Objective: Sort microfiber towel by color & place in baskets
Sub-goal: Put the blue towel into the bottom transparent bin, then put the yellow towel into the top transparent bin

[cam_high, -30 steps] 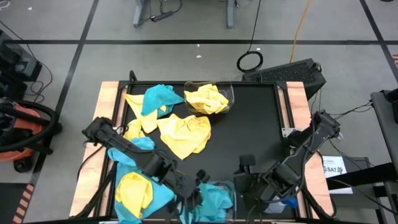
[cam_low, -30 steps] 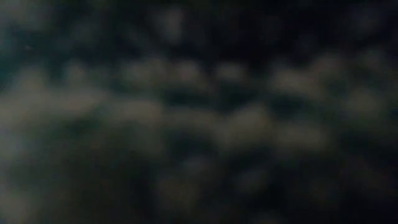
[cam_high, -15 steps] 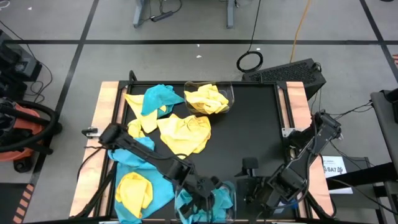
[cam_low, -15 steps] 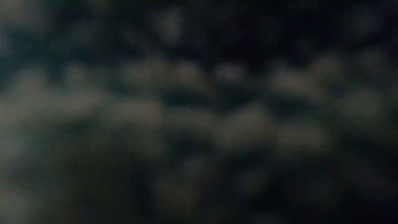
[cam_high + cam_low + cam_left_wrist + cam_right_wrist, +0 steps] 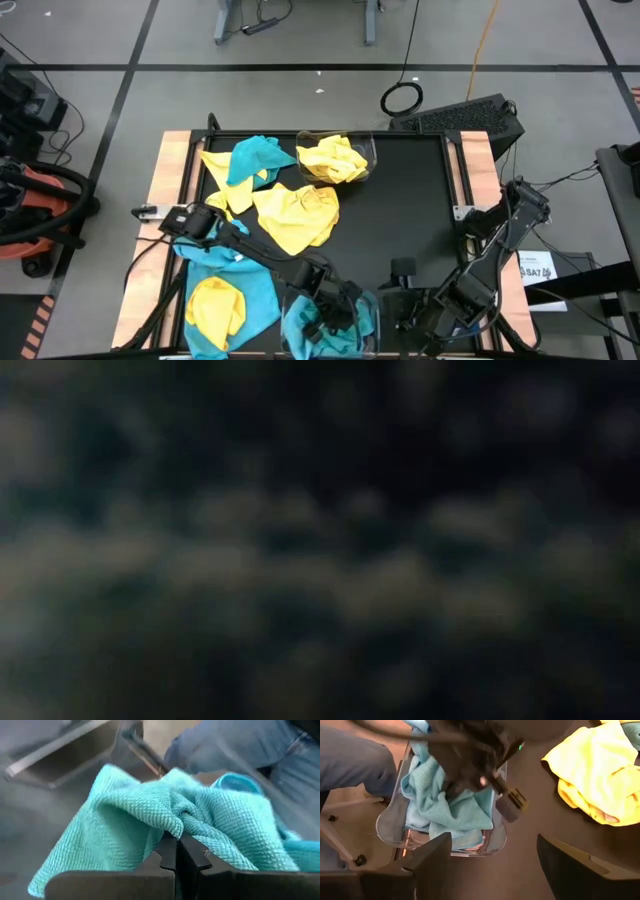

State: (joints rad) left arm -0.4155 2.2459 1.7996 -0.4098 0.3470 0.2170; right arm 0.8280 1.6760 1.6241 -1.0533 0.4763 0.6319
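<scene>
High view: the left gripper (image 5: 335, 305) reaches over the clear basket (image 5: 368, 335) at the near edge of the bench (image 5: 410, 200), where blue towels (image 5: 345, 320) are piled; a second basket (image 5: 370, 160) near the far edge holds yellow towels (image 5: 335, 158). More yellow and blue towels lie loose across the left half of the bench. The right gripper (image 5: 405, 290) waits beside the near basket, towards the near right corner. Low view: too dark and blurred to show anything. Left wrist view: the fingers (image 5: 167, 852) are closed on a bunched fold of a blue towel (image 5: 125, 820), which drapes limply to both sides. Right wrist view: the right arm's fingers (image 5: 437, 852) stand wide apart, holding nothing, and look towards the near basket (image 5: 390, 820) and the left gripper (image 5: 507, 802) over its rim. Handling, as a judgement: the cloth is light, soft and shapeless, not fragile; a pinch on a raised fold near its middle should lift it whole, while an edge grip would let it trail.
</scene>
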